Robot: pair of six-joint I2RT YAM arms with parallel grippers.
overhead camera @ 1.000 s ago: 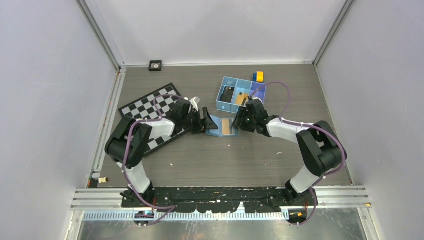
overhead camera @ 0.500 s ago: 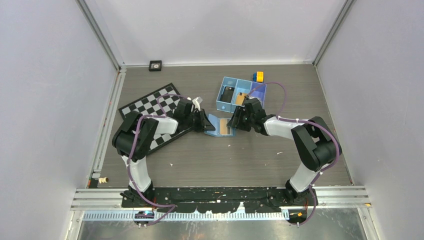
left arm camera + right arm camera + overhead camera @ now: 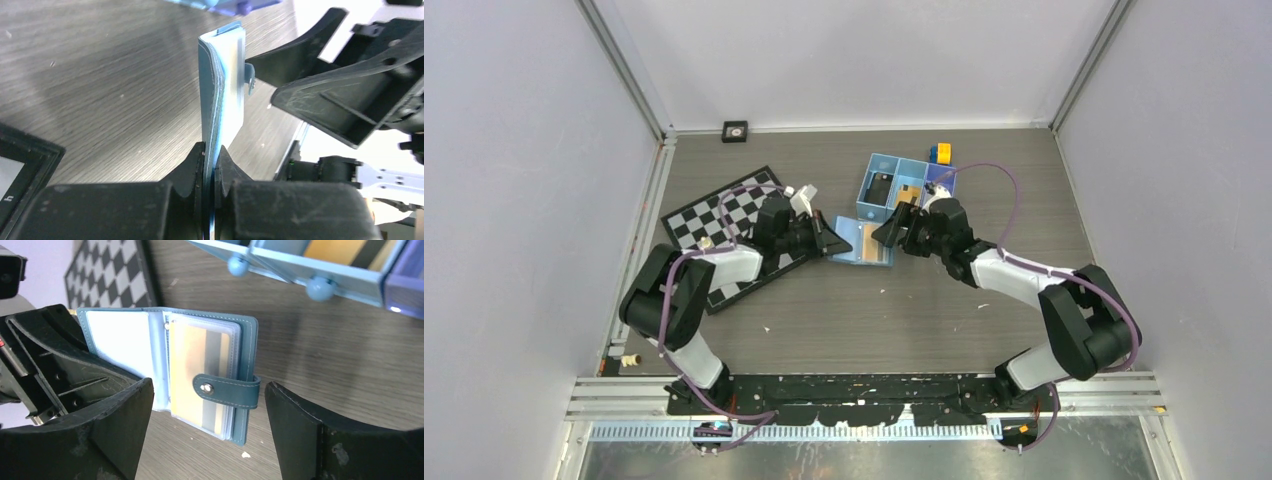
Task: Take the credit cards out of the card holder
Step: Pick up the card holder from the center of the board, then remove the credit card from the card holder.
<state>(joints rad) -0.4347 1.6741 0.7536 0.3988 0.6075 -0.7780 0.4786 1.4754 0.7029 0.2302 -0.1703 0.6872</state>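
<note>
The card holder (image 3: 125, 347) is held open above the table (image 3: 844, 310), between the two grippers and just in front of a light-blue three-compartment tray (image 3: 861, 212). Its strap (image 3: 230, 390), with a metal snap, folds over the right panel, where an orange-tan card (image 3: 197, 357) with a grey stripe sits inside a clear sleeve. The left panel's pocket looks plain white. The left gripper (image 3: 832, 241) is clamped on the outer edge of that left panel; from the left wrist its fingertips (image 3: 197, 162) press together with the blue leaf pinched thin between them. The right gripper (image 3: 207, 387) hangs over the strap side with its jaws spread wide, one finger on either side of the holder and neither touching it. In the tray, a black card (image 3: 881, 187) rests in the left compartment and a tan card (image 3: 909, 196) in the middle one. A yellow and blue block (image 3: 940, 152) stands just behind the tray. A chessboard (image 3: 724, 210) lies to the left, under the left arm.
</note>
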